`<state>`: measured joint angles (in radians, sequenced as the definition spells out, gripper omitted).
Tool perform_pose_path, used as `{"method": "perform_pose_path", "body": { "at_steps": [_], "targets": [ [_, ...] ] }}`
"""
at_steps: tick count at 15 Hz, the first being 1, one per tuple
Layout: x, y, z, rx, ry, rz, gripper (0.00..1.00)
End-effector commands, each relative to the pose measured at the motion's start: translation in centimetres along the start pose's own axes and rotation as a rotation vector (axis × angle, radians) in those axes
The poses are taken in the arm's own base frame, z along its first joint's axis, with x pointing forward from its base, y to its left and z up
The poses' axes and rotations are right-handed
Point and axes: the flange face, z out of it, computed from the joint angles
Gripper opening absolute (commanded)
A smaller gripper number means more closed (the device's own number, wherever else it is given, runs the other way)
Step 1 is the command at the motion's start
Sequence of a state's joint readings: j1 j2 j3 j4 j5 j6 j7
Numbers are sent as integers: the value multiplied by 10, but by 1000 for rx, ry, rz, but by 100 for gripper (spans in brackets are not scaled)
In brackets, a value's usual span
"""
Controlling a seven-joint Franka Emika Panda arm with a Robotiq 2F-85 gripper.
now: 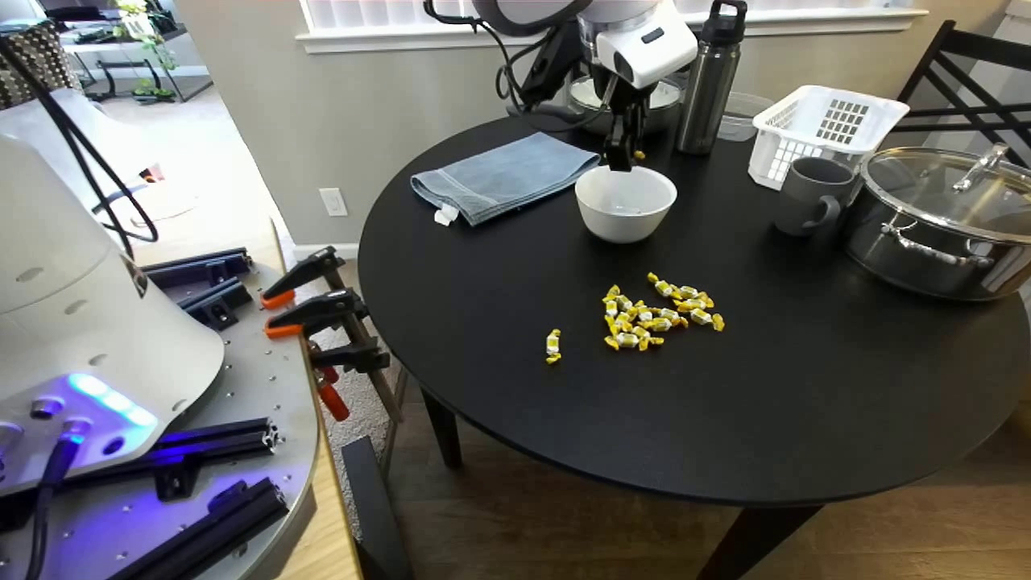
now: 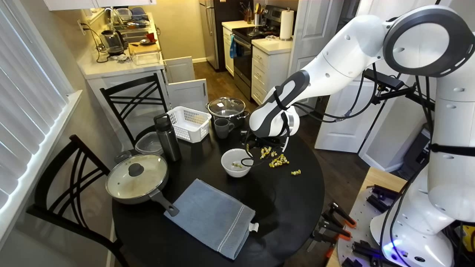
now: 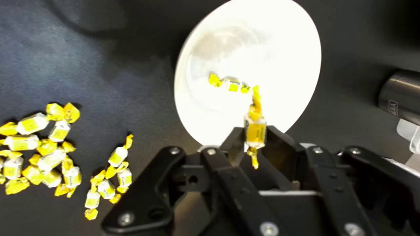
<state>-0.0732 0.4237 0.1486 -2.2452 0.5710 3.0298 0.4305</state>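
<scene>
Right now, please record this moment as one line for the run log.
jaws: shut on wrapped candy | place: above white bowl | in bowl: at least one candy | on table: candy cluster, one stray candy

tbl point(image 1: 483, 346): 10+ candies point(image 1: 660, 324), 1 bowl point(image 1: 624, 213), 1 mug point(image 1: 812, 192), 1 btl point(image 1: 709, 89)

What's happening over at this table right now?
A white robot arm is holding one yellow-and-white twist-wrapped candy in its black two-fingered gripper, above a round white bowl. One similar candy shows inside the bowl. More of the same candies lie clustered on the round black table, with a single stray candy off to one side. A folded blue-grey cloth lies near the bowl.
</scene>
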Motion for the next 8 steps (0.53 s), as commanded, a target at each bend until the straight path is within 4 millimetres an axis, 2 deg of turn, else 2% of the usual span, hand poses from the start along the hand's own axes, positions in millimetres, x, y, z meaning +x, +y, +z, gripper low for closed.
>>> {"method": "perform_pose_path", "body": {
  "at_steps": [1,5,8],
  "targets": [
    [1,-8,14,37,12,-12,50],
    [1,-3,11,43,-19,-20,73],
    [14,9,-13,23,-1,-42,92]
  ]
}}
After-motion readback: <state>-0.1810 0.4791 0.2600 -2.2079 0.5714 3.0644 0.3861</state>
